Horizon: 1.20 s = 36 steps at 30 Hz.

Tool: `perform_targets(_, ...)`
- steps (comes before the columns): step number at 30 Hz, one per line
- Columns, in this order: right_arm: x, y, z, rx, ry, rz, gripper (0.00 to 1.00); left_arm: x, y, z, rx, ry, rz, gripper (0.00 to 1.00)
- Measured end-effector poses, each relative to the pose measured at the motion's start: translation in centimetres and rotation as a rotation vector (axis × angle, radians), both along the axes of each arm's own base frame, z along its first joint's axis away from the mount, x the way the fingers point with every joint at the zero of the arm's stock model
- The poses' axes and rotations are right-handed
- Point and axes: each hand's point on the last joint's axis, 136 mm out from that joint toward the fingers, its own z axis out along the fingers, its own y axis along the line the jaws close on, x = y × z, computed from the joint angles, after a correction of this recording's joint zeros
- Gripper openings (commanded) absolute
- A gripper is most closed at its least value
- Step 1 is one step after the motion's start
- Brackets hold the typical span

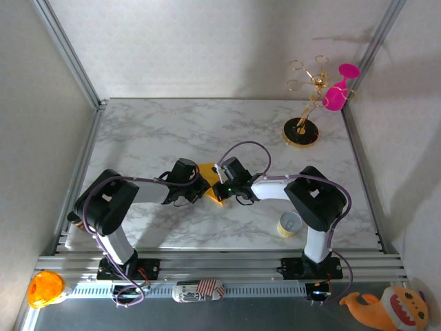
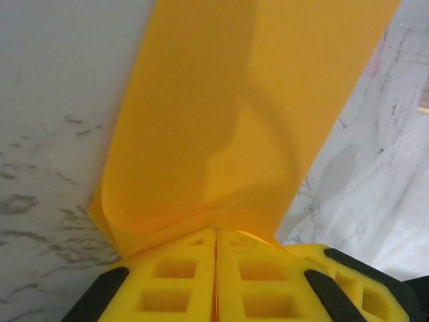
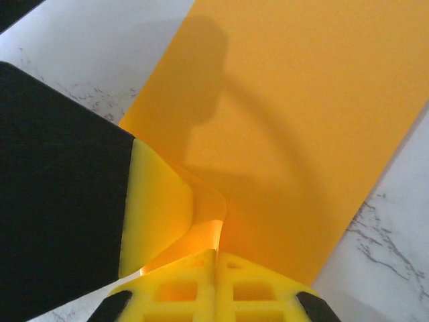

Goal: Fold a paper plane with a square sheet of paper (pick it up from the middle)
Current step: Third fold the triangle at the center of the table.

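My left hand and right hand each pinch tight on an edge of the square sheet of paper (it curls at the 2 pinches), which spans between them over the surface.

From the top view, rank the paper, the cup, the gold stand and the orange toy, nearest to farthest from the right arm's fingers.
1. Paper, pinched in the right arm's fingers, table centre.
2. Cup, near edge, right side.
3. Gold stand, far right corner.
4. Orange toy, off the table, near right corner.
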Motion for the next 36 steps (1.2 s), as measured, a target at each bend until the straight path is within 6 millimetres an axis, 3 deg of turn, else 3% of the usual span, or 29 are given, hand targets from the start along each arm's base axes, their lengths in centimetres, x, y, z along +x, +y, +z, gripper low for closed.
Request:
perform_targets(15, 0.1, 0.0, 0.0, 0.004, 0.0, -0.006, 0.04, 0.0, 0.7, 1.3, 0.036, -0.042, -0.007, 0.1)
perform_targets(28, 0.1, 0.0, 0.0, 0.012, 0.009, -0.02, 0.03, -0.2, 1.0, -0.1, 0.061, -0.017, -0.011, 0.07)
perform_targets(32, 0.2, 0.0, 0.0, 0.018, 0.025, -0.042, 0.08, -0.1, 1.0, -0.1, 0.063, -0.017, -0.01, 0.07)
perform_targets(36, 0.5, -0.5, 0.2, 0.031, 0.095, -0.106, 0.23, -0.1, 1.1, -0.1, 0.07, -0.016, -0.006, 0.06)
